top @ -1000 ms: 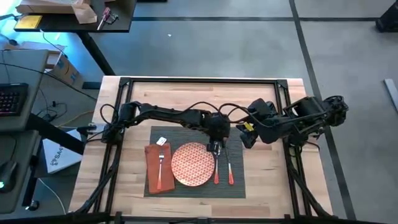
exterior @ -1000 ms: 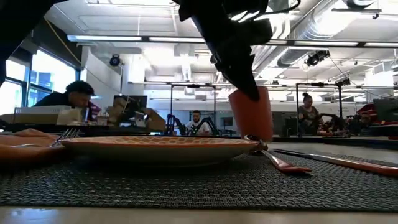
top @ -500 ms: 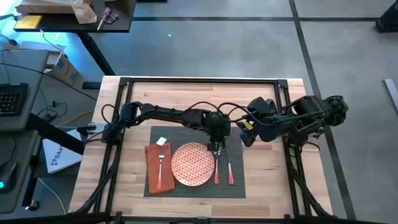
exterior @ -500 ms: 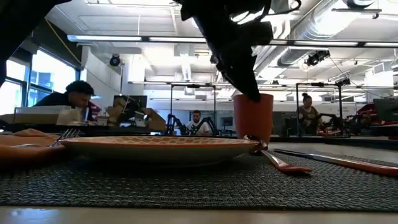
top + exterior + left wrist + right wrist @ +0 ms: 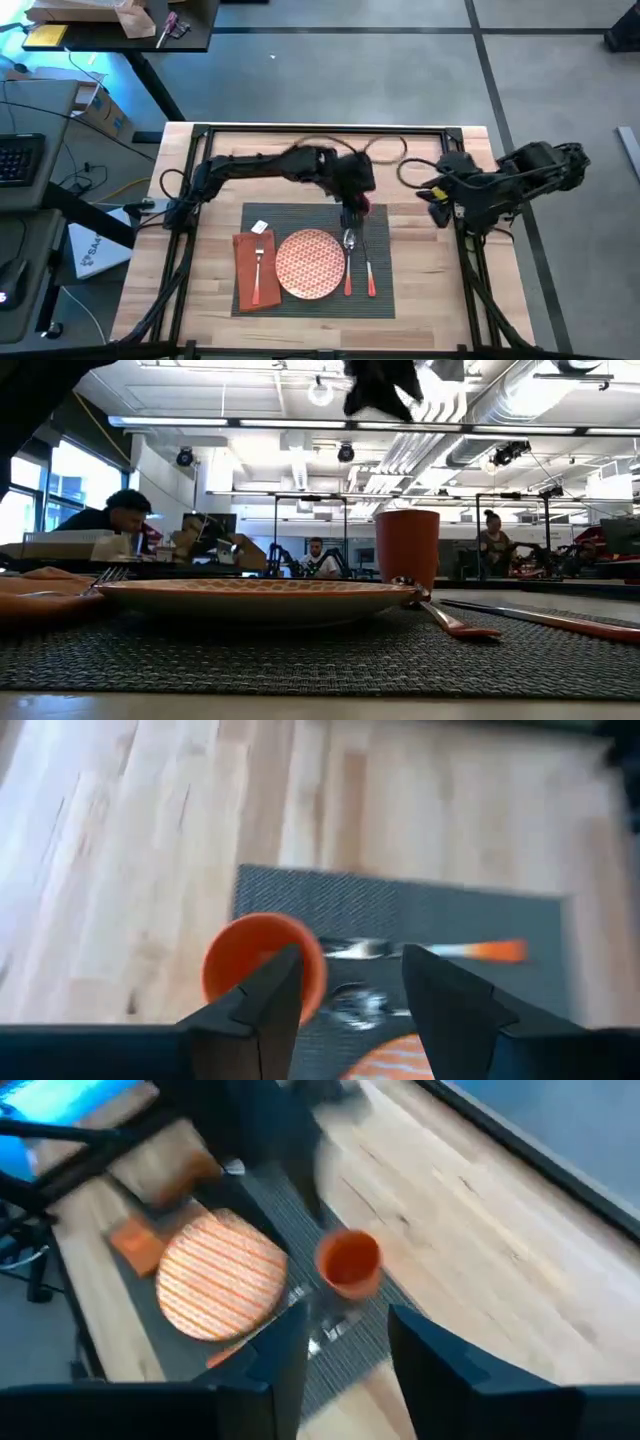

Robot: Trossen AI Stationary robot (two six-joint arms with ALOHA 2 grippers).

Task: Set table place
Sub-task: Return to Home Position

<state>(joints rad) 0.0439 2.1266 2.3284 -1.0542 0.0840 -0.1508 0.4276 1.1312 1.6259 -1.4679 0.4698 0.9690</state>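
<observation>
An orange cup (image 5: 407, 550) stands upright on its base at the far right corner of the dark grey placemat (image 5: 380, 300), just beyond the spoon (image 5: 348, 262) and knife (image 5: 369, 272). The patterned plate (image 5: 310, 264) lies mid-mat, and a fork rests on the orange napkin (image 5: 255, 270) to its left. My left gripper (image 5: 350, 960) hovers open above the cup (image 5: 262, 965), clear of it, and shows high up in the low view (image 5: 380, 385). My right gripper (image 5: 345, 1320) is open by the table's right edge (image 5: 428, 192).
The light-wood table (image 5: 430, 290) has bare wood right of the mat and along its far side. The black rail frame (image 5: 320, 130) runs around the top. Cables loop over the far side near the left arm.
My left gripper has set the cup down on the mat's far right corner, let go of it and risen clear, drawing toward the table's far edge. The cup now stands alone. My right gripper has pulled back toward the table's right edge.
</observation>
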